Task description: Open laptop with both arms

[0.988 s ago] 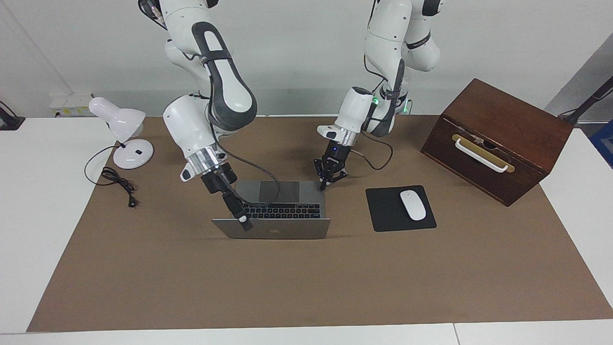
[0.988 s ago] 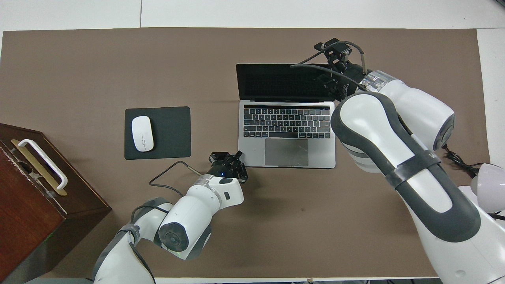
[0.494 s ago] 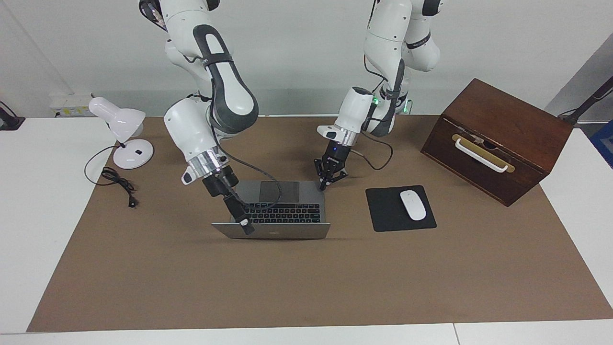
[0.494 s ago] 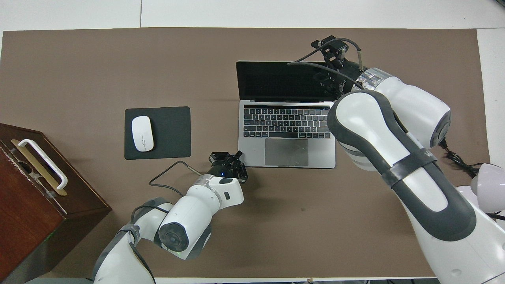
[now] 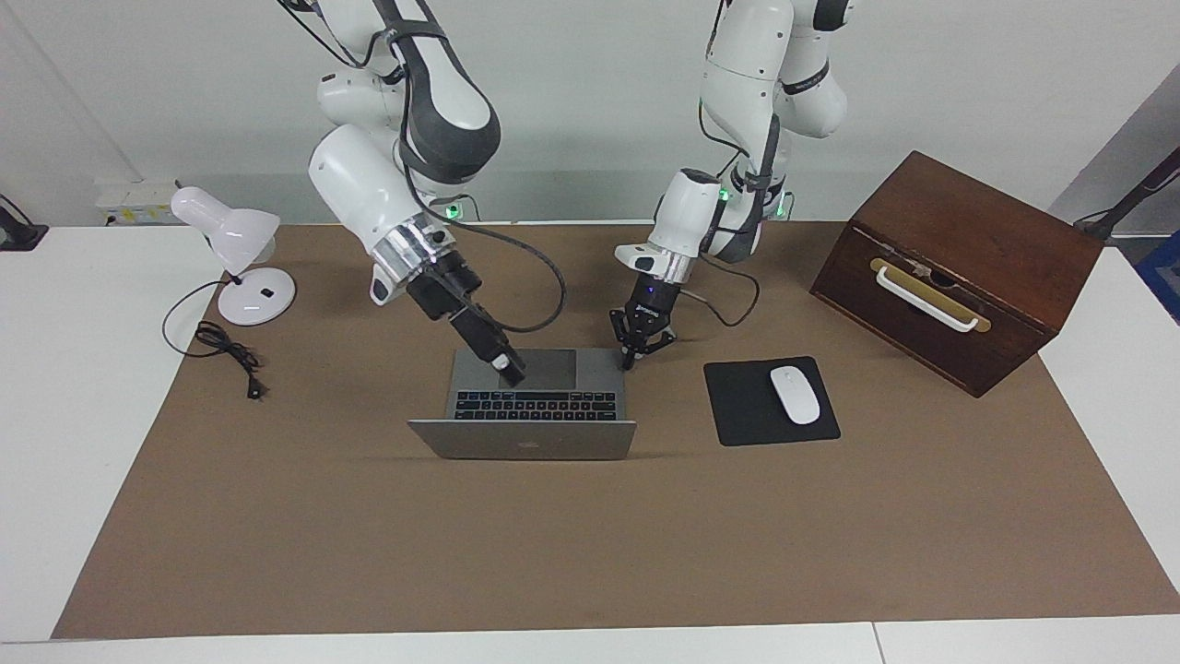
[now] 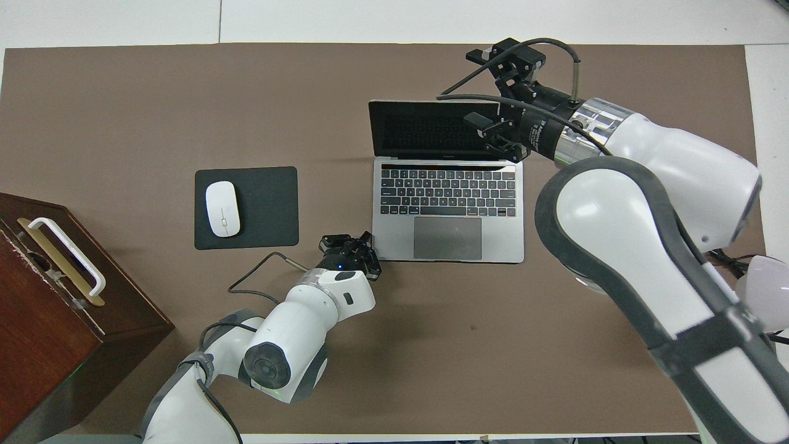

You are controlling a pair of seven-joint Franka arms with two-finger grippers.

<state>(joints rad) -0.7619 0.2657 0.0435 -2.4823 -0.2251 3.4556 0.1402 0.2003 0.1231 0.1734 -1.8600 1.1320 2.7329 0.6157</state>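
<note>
Since a second ago the right gripper (image 5: pixel 510 371) has left the lid's top edge and risen, so it now hangs over the screen end of the laptop (image 5: pixel 535 406), touching nothing; I cannot tell how its fingers stand. That laptop sits mid-bench, beside the mouse pad (image 5: pixel 770 400) toward the right arm's end, its lid raised and leaning back, keyboard and trackpad bare. At the base's near corner the left gripper (image 5: pixel 631 355) presses down, fingers closed together on nothing, tip on or just at the deck edge; it has barely shifted. To my eye the opening is done or nearly so, and the step in hand is to let go cleanly. Lift the right arm straight up and away so its cable does not brush the screen and tip the lid farther. Hold the left tip steady on the corner until the lid is clearly at rest, then raise it vertically, not sideways, so the base does not slide across the bench (image 5: pixel 369 535).
</note>
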